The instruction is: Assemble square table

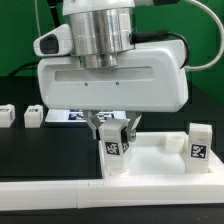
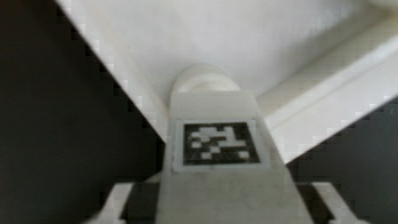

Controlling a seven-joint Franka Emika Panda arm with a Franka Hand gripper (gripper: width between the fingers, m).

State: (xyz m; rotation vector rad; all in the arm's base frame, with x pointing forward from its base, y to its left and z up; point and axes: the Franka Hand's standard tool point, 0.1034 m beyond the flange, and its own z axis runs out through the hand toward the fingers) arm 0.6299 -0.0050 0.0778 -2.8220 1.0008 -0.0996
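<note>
My gripper [image 1: 113, 134] is shut on a white table leg [image 1: 115, 152] with a black-and-white tag and holds it upright at the corner of the white square table top [image 1: 160, 160] on the exterior view's left. In the wrist view the leg [image 2: 217, 135] fills the middle between the fingers [image 2: 125, 200], with the table top's rim [image 2: 320, 75] behind it. A second leg [image 1: 200, 147] stands upright on the table top at the exterior view's right. A further white piece [image 1: 173, 140] stands behind it. Two loose legs [image 1: 33, 116] lie at the far left.
The marker board [image 1: 68, 115] lies behind the gripper on the black table. A long white bar fence [image 1: 55, 196] runs along the front edge. The gripper's wide white body [image 1: 110, 80] hides the middle of the scene.
</note>
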